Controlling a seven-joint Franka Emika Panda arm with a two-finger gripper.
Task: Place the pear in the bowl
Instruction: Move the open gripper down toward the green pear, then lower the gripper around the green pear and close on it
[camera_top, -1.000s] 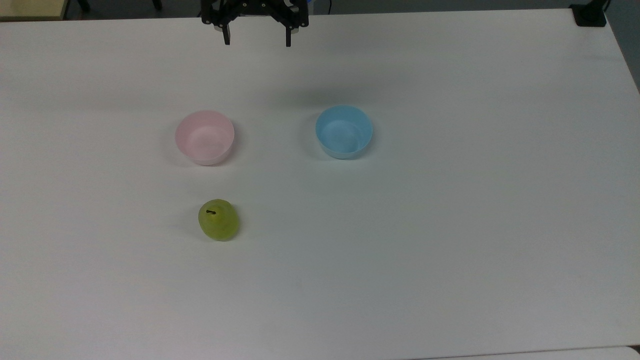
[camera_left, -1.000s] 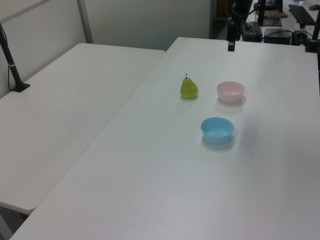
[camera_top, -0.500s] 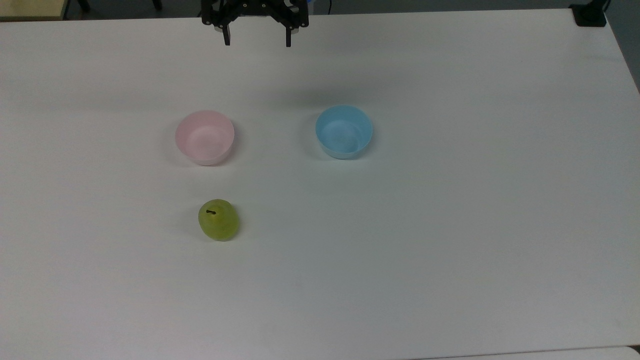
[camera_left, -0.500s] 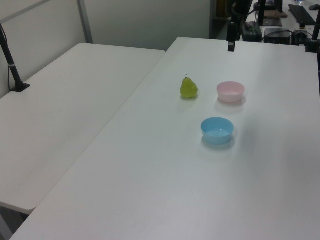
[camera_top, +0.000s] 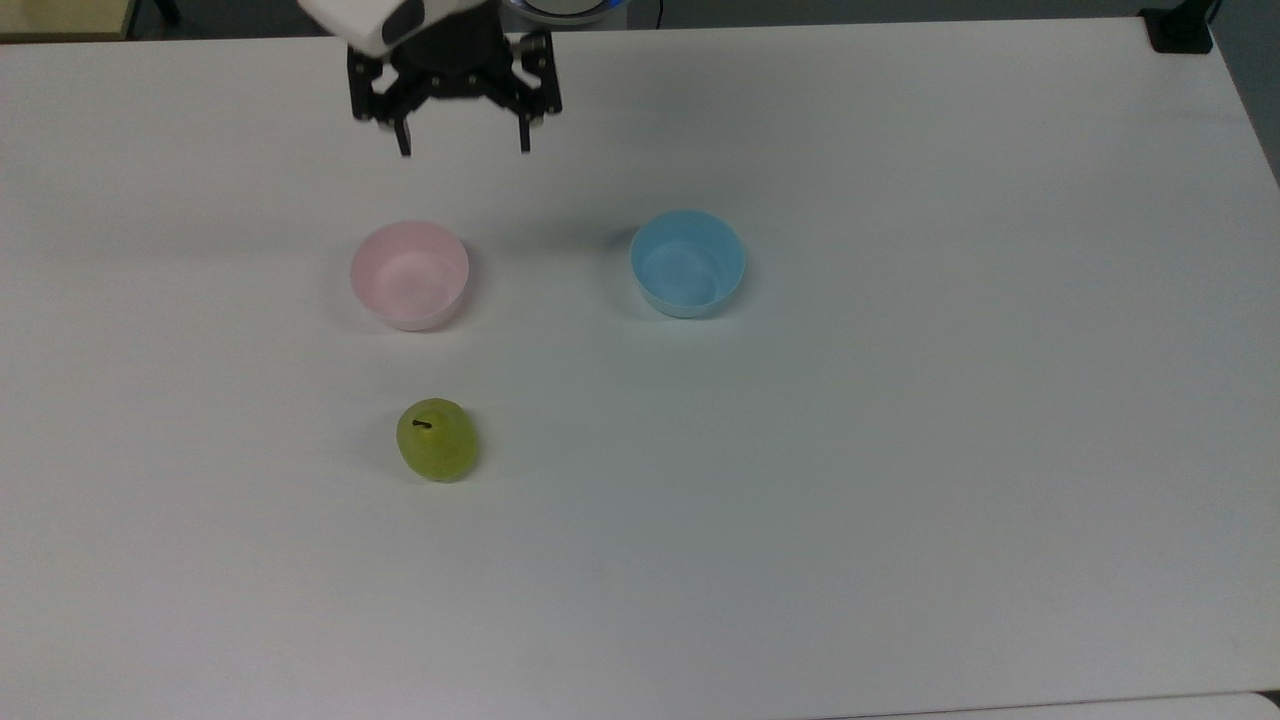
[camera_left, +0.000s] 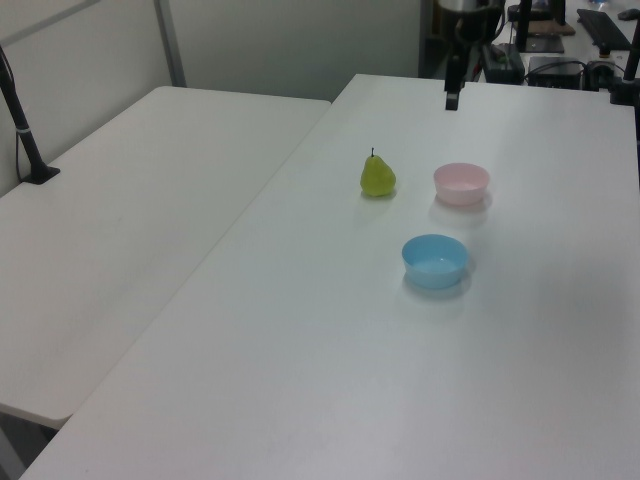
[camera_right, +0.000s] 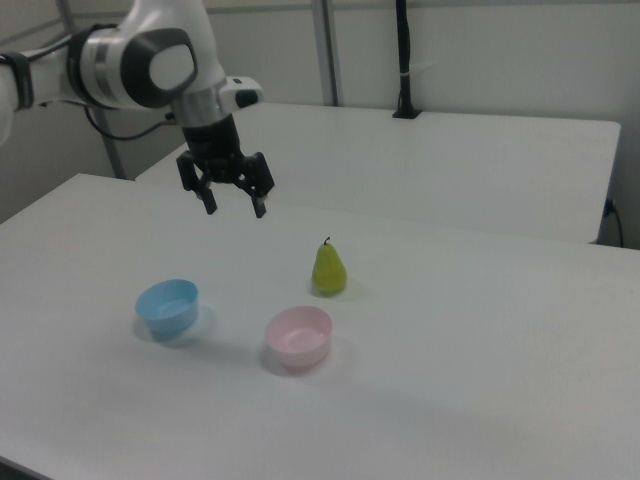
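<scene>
Your gripper (camera_top: 463, 150) has come in from the table's (camera_top: 900, 450) far edge, fingers spread and empty, while the pear (camera_top: 437, 439) stands upright, stem up.

Yellow-green pear (camera_top: 437, 440) upright on table, stem up, near empty pale pink bowl (camera_top: 409, 274), apart.

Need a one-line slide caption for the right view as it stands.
Open gripper hovers above the table, pear upright behind the empty pink bowl, blue bowl alongside.
</scene>
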